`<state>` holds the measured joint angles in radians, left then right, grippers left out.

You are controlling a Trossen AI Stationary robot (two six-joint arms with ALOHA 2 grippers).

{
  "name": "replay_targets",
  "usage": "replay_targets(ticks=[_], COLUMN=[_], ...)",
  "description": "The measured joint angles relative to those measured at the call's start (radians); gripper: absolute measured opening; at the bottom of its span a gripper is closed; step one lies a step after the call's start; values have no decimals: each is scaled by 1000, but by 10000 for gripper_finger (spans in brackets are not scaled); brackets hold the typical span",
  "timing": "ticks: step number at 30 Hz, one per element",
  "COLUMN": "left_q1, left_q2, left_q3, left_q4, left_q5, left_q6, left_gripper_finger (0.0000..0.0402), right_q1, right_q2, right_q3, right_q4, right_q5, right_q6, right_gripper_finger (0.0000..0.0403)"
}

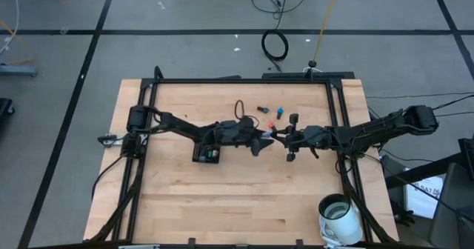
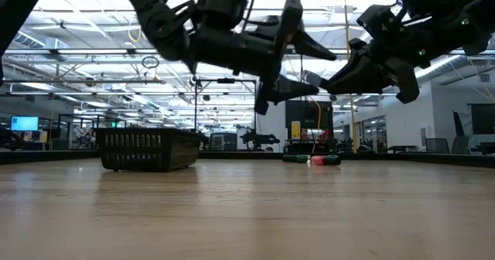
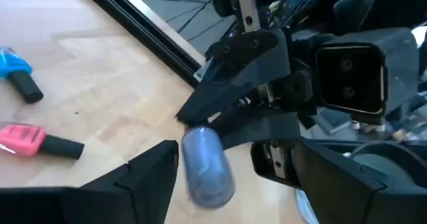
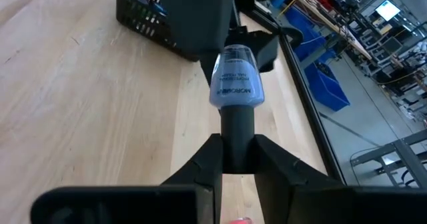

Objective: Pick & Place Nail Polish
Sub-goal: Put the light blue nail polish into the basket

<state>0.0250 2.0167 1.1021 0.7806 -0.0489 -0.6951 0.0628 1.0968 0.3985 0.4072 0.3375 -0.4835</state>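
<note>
right claw (image 4: 237,159) pinching purple bottle (image 4: 235,84), left claw (image 3: 220,184) apparently open

In the high view the lilac bottle (image 1: 268,136) between the two grippers is too small to make out. The tray (image 1: 207,155) is partly covered by the left arm; its contents cannot be told. The loose bottles (image 1: 272,111) near the far rail are specks, count uncertain. In the left wrist view the blue bottle (image 3: 15,69) and pink bottle (image 3: 27,139) are cut by the edge. The white bucket (image 1: 341,218) is cut off at the bottom
</note>
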Motion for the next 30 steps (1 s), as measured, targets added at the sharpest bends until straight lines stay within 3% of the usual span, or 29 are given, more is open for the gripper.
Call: replay_targets(ticks=[6,12,25,30], left_q1=[0,0,1,1], left_q2=[-1,-1,-1,-17], left_q3=[87,96,96,96], left_q4=[-140,-167,-203,-212], left_q5=[-3,-9,-52,-46], left_q6=[55,45,54,178], left_gripper_finger=[274,232,57,56], right_q1=[0,0,0,0], right_q2=[0,0,0,0], right_q3=[0,0,0,0], right_q4=[0,-1,-1,6], right_q5=[4,2,9,24], right_q6=[0,0,-3,39], right_gripper_finger=[47,47,47,64])
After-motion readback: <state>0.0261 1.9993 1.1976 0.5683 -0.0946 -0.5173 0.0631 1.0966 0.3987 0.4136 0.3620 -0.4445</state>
